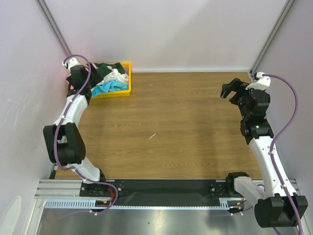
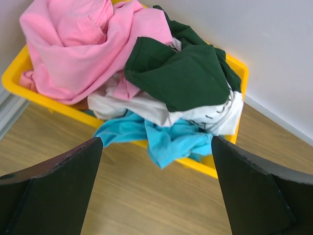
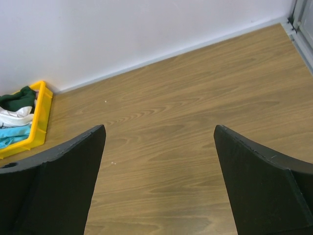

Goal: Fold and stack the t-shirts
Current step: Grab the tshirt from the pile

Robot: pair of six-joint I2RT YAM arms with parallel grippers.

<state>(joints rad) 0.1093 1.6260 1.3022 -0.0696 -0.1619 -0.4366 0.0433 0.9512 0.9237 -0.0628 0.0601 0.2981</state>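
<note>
Wood-grain table [image 1: 171,132], plain white walls [image 1: 171,29]

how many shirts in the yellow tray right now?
3: pink shirt at one end of the yellow tray, white-and-dark-green shirt at the other, turquoise shirt spilling over its front rim. More may be buried.

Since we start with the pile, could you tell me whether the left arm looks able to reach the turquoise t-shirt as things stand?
Probably yes: the open left gripper hovers just in front of the yellow tray, and the turquoise t-shirt spills over its near rim with nothing between them.
</note>
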